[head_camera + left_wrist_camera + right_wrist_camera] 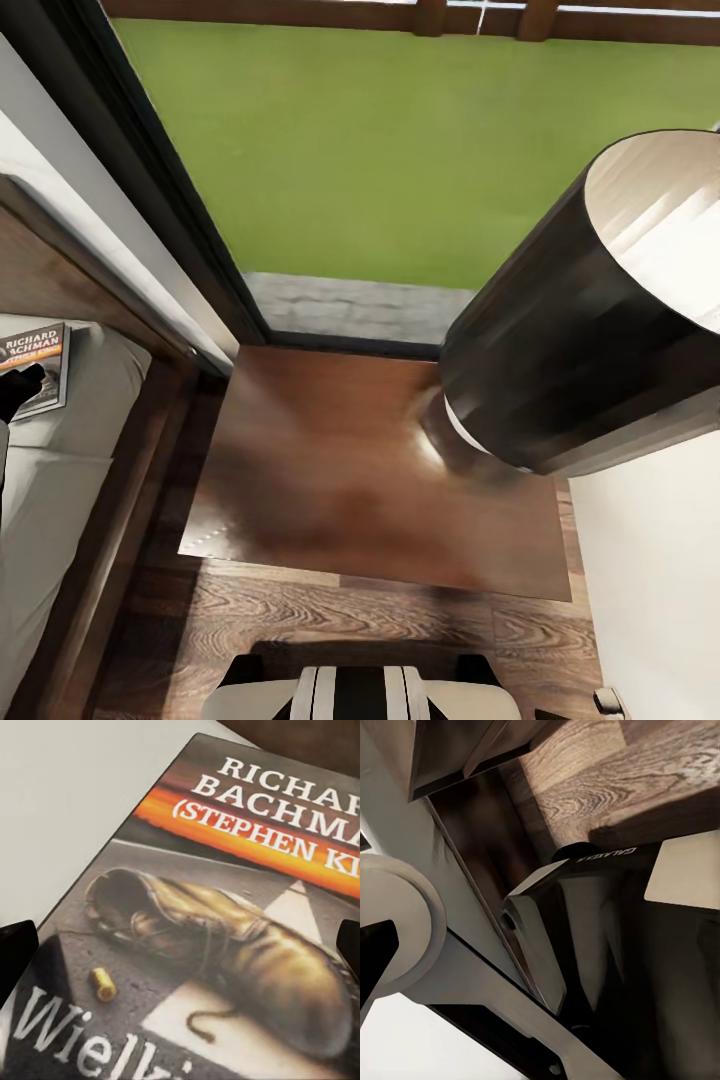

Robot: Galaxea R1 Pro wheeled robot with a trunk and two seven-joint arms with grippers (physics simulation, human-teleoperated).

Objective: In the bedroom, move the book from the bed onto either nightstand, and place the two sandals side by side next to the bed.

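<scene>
While the book (38, 368) lies flat on the mattress near the bed's (60, 520) window-side edge, the left gripper (180, 945) hovers just over its cover, fingers (15, 952) spread wide to either side, grasping nothing. Beside the bed stands the glossy nightstand (370, 480), a lamp (590, 310) at its far corner. Whether the right gripper is clenched or released cannot be told.

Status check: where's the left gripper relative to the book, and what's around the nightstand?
Left gripper open, fingertips straddling the book. Book flat on the bed, not lifted. Nightstand right beside bed; lamp stands on it.
</scene>
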